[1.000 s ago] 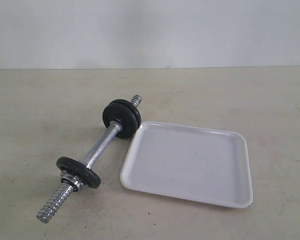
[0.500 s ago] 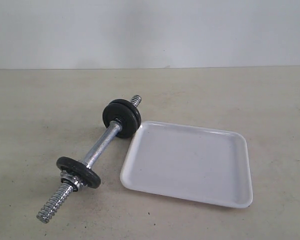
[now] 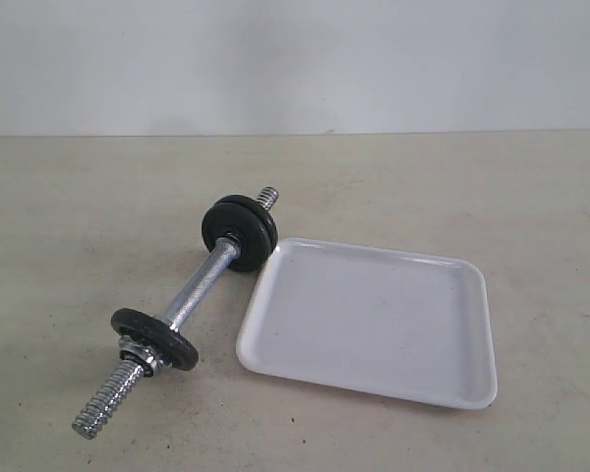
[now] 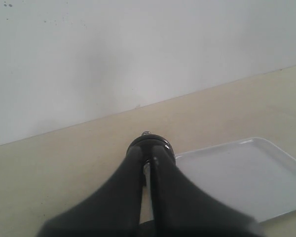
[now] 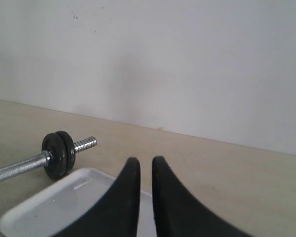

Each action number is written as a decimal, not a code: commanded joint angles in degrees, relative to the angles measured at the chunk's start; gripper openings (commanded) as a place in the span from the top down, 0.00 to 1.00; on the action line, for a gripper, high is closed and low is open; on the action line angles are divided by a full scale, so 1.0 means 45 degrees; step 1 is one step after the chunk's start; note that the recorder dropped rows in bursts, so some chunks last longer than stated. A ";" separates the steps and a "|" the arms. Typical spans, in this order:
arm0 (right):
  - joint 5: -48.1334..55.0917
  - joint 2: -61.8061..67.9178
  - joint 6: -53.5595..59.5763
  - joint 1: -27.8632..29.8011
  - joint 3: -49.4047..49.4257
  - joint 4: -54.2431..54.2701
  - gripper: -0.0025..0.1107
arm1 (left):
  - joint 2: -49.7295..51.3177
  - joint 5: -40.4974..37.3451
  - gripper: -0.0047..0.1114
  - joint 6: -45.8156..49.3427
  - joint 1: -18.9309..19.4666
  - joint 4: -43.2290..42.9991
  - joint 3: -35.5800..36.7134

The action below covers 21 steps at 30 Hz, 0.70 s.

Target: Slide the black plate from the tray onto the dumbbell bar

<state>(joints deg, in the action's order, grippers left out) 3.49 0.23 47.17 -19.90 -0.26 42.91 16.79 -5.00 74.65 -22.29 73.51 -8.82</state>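
The dumbbell bar [image 3: 199, 288] lies slantwise on the table left of the white tray [image 3: 374, 320], which holds nothing. Two black plates [image 3: 239, 231] sit side by side on the bar's far end. A third plate [image 3: 155, 337] and a chrome collar nut [image 3: 138, 354] sit near its near threaded end. I cannot tell which one is the black plate from the tray. My left gripper [image 4: 149, 153] is shut and empty, with the far plates [image 4: 164, 143] beyond its tips. My right gripper [image 5: 142, 163] is shut and empty above the tray [image 5: 54, 202]. Neither gripper shows in the exterior view.
The beige table runs back to a plain white wall. The tray's corner lies close to the far pair of plates [image 5: 58, 154]. The bar's far threaded tip [image 3: 267, 197] points toward the wall.
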 commanded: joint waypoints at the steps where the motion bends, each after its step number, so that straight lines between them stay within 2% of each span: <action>1: 0.0297 -0.0051 -1.0105 -0.0011 0.0058 -0.9730 0.91 | -0.0083 0.0145 0.92 -0.0111 -0.0006 0.0135 0.0058; 2: 0.0297 -0.0051 -1.1885 -0.0011 0.0058 -1.1610 0.91 | -0.0083 0.0145 0.92 -0.0111 -0.0006 0.0135 0.0058; 4: 0.0323 -0.0051 -1.3362 -0.0011 0.0058 -1.3258 0.91 | -0.0083 0.0145 0.92 -0.0111 -0.0006 0.0135 0.0058; 8: 0.0988 -0.0051 -1.3107 -0.0011 0.0058 -1.3271 0.91 | -0.0083 0.0145 0.92 -0.0111 -0.0006 0.0135 0.0058; 13: 0.3555 -0.0051 -1.2536 -0.0011 0.0058 -1.2888 0.91 | -0.0083 0.0145 0.92 -0.0111 -0.0006 0.0135 0.0058; 21: 0.3664 -0.0051 -1.2395 -0.0011 0.0058 -1.2204 0.91 | -0.0083 0.0145 0.92 -0.0111 -0.0006 0.0135 0.0058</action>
<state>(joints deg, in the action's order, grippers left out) 19.83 0.23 -9.09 -19.90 0.07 -13.82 16.79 -5.00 74.60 -22.29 73.51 -8.82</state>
